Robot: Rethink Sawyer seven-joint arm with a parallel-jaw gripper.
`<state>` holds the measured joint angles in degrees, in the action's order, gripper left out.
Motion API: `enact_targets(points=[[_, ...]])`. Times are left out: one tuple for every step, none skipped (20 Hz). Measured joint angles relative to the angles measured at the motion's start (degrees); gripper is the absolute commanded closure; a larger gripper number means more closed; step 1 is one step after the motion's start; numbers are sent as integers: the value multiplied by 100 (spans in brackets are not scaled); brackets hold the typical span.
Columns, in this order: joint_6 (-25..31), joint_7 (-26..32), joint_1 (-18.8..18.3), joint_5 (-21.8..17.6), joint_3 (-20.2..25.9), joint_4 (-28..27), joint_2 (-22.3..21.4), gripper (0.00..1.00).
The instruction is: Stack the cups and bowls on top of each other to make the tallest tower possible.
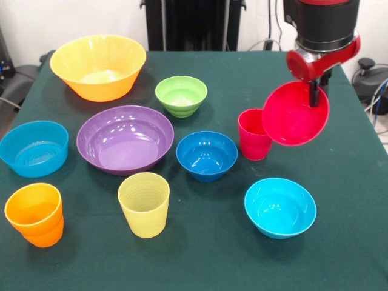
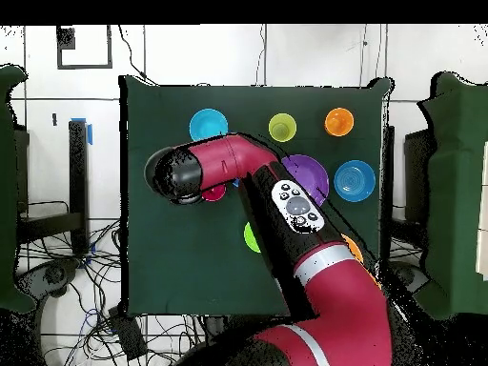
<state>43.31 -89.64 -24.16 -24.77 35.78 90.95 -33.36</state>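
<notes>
The red and black arm reaches up from the bottom edge across the green table, its black end lying over the left middle and hiding what is beneath. Along the far side sit 3 things in a row: a cyan bowl, a pale yellow cup and an orange cup. Right of the arm show part of a purple bowl and a light blue bowl. A lime green sliver and a red sliver peek out beside the arm

Three cups: red, pale yellow, orange. Seven bowls: yellow-orange, purple, green, dark blue, red, cyan, light blue.
</notes>
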Motion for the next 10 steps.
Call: enact_targets(points=[[0,0,-24,-4,-1,21,0,100],[0,0,-41,-5,-1,43,0,100],[0,0,-59,-7,-1,65,-1,100],[0,0,-66,-11,-1,89,-2,100],[0,0,-67,-13,-1,98,-2,100],[0,0,-67,-15,-1,117,-2,100],[-1,0,-64,-19,1,164,-6,100],[-1,0,-63,-20,1,185,-9,100],[-1,0,-63,-21,1,195,-11,100],[-1,0,-63,-24,1,215,-16,100]])
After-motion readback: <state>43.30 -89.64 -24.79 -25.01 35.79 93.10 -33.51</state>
